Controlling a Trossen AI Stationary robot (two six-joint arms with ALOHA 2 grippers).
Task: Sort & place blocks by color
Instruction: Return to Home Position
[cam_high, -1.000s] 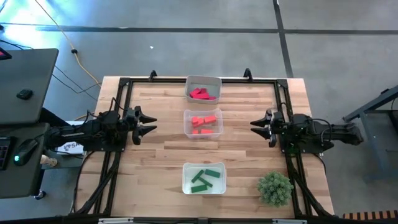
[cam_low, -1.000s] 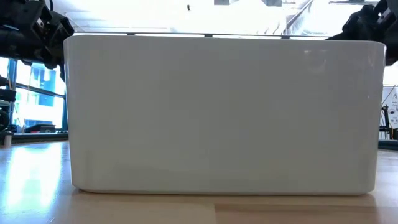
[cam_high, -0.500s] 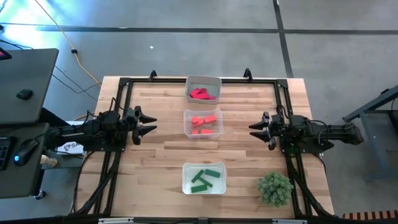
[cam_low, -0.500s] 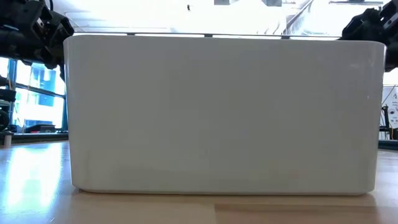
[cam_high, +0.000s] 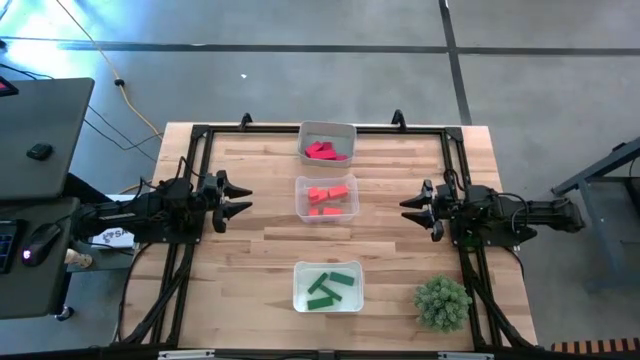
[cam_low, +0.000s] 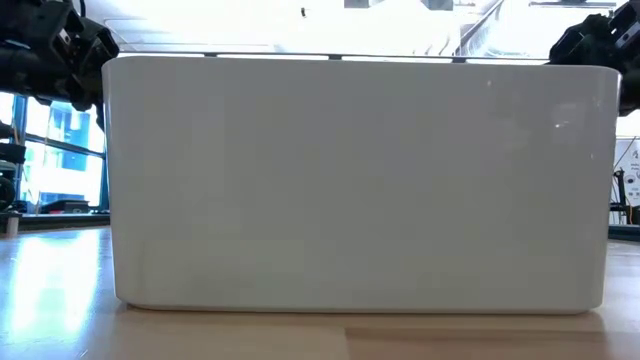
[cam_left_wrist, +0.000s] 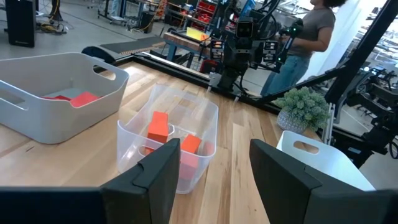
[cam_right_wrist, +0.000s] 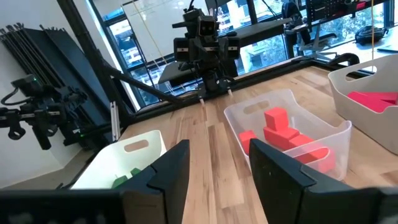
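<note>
Blocks (cam_high: 328, 195) sorted, both tools spread empty.
Left tool (cam_high: 237, 199) and right tool (cam_high: 412, 206) flank the clear tray (cam_high: 299, 200); the right has edged slightly nearer, the left unmoved.

Table (cam_high: 250, 240): pale wooden planks, edged by a black frame (cam_high: 270, 128).
Plant (cam_high: 442, 302): round, bushy, green; stands at the table's corner, on the right arm's side.
Side desk (cam_high: 45, 115): dark, just beside the table's left edge; a small dark object (cam_high: 39, 151) lies on it.
Cable (cam_high: 95, 45): yellow, running across the grey floor.
Person (cam_left_wrist: 309, 34): grey top, standing beyond the table.
</note>
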